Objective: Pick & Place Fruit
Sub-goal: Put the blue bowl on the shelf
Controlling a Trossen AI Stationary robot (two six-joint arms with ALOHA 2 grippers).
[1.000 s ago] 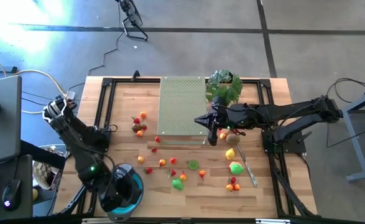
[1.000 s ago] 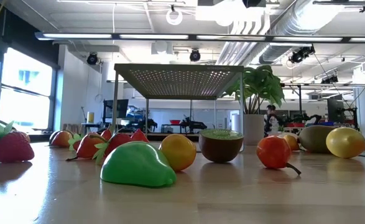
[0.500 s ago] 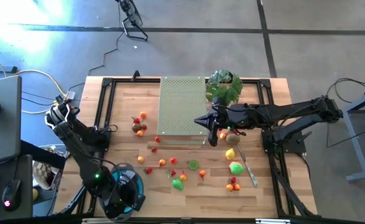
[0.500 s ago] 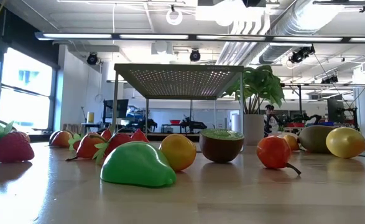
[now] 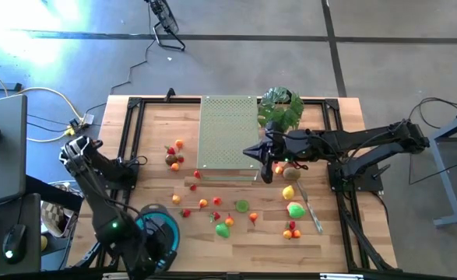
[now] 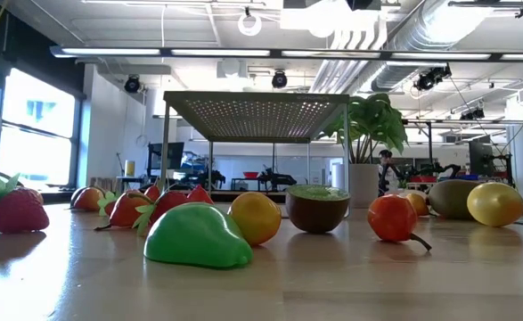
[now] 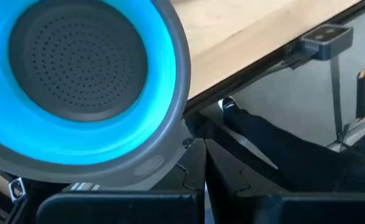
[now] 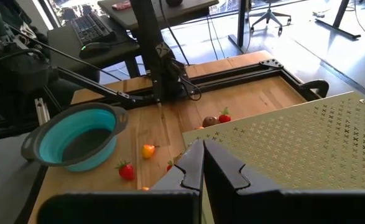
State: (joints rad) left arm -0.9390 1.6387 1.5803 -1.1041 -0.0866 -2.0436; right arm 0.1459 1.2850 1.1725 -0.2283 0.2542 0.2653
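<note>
Left hand (image 7: 204, 163): closed, fingers pressed together, holding nothing; it hangs over the near left corner of the bench (image 5: 158, 128), above the bowl.
Bowl (image 5: 152, 225): one, blue with a grey perforated bottom, at the near left corner of the bench; nothing lies in it.
Fruit, left group (image 5: 174, 154): about five small pieces, red, orange and brown, close together beside the left edge of the perforated stand.
Fruit, middle (image 5: 216, 214): roughly ten pieces strewn in front of the stand, among them strawberries, orange pieces, a halved kiwi (image 5: 243, 206) and a green pear (image 5: 223, 230); all lie on the wood, well apart from the bowl.
Perforated stand (image 5: 229, 131): one, a pale green plate on legs, at the middle of the bench.
Right hand (image 8: 202, 163): closed, empty, held above the right near corner of the stand.
Plant (image 5: 282, 107): one, leafy, behind the right arm.
Fruit, right group (image 5: 294, 208): about six pieces, yellow, green, brown and red.
Knife (image 5: 311, 210): one, slim, silver, just beside the right group.
</note>
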